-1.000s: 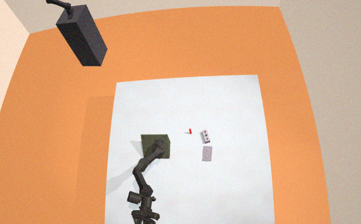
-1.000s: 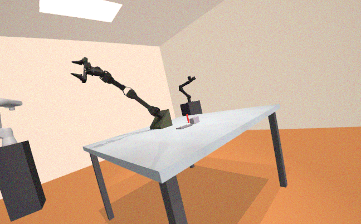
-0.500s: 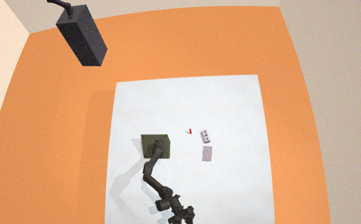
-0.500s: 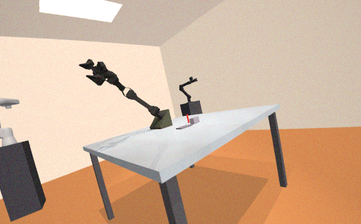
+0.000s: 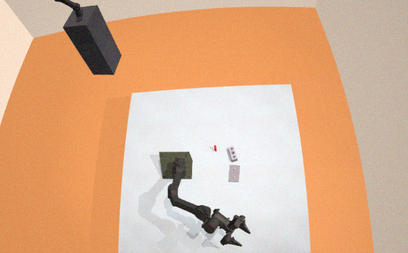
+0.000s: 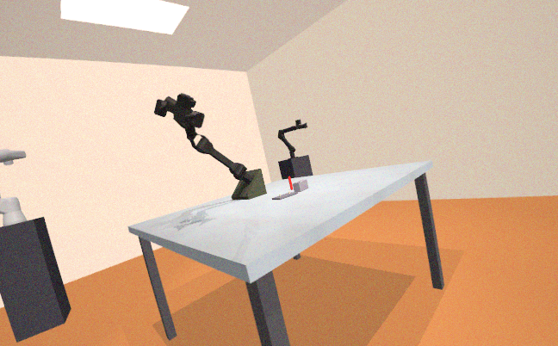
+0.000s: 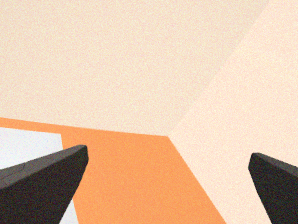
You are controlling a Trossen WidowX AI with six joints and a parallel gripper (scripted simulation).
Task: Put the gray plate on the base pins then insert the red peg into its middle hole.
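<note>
The gray plate (image 5: 235, 159) (image 6: 300, 185), a block with three holes, stands on the table beside the base and apart from it. The base (image 5: 231, 179) (image 6: 283, 196) is a thin flat slab with two small bare pins. The red peg (image 5: 215, 148) (image 6: 290, 183) stands upright on the table, apart from the plate, on the side nearer the arm's mount. My gripper (image 5: 245, 239) (image 7: 170, 158) is open and empty, raised high above the table and far from all three parts. None of the parts shows in the wrist view.
The arm's dark green mount (image 5: 165, 174) (image 6: 256, 185) stands on the white table (image 5: 262, 119) (image 6: 230, 224). A dark pedestal with another arm (image 5: 96, 41) (image 6: 295, 165) stands off the table. A pale arm on a dark pedestal (image 6: 23, 275) stands at the left in the exterior view.
</note>
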